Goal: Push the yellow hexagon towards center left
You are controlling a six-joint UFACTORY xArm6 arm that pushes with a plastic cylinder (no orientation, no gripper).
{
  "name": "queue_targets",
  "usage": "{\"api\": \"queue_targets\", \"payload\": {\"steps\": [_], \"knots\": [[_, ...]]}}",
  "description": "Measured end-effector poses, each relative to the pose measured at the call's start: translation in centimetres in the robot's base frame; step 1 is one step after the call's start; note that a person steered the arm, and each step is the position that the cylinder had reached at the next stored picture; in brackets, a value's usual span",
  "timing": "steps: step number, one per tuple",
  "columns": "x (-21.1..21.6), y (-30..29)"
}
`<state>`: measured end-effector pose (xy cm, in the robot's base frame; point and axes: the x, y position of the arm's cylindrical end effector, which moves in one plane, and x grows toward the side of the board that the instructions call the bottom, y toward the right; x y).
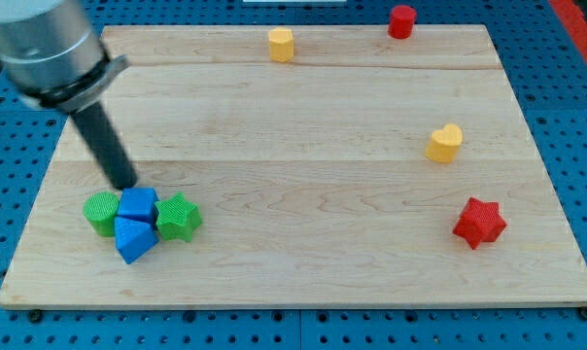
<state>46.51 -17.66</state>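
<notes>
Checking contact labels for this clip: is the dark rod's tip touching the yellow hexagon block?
Apart. The camera view shows my tip at the blue cube near the view's lower left, with bare wooden board between it and the yellow hexagon block at the top edge.

Our arm (46, 44) is cut off at the view's top-left corner; the blue cube (137, 204) partly covers the green cylinder (101, 213).

Rod tilted, my tip (126, 185) lower left
</notes>
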Motion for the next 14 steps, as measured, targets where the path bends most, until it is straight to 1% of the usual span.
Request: {"api": "queue_targets", "payload": {"steps": [1, 2, 3, 5, 6, 7, 10, 11, 12, 14], "knots": [[-3.2, 8.8], [-6.8, 15.4], [-11.7, 17.8], [-23.7, 20.7], [-26.1, 18.7], [-24.4, 15.6], [-17.2, 10.4], [-17.1, 7.4], [-16.1, 4.8], [-12.5, 1.1]]}}
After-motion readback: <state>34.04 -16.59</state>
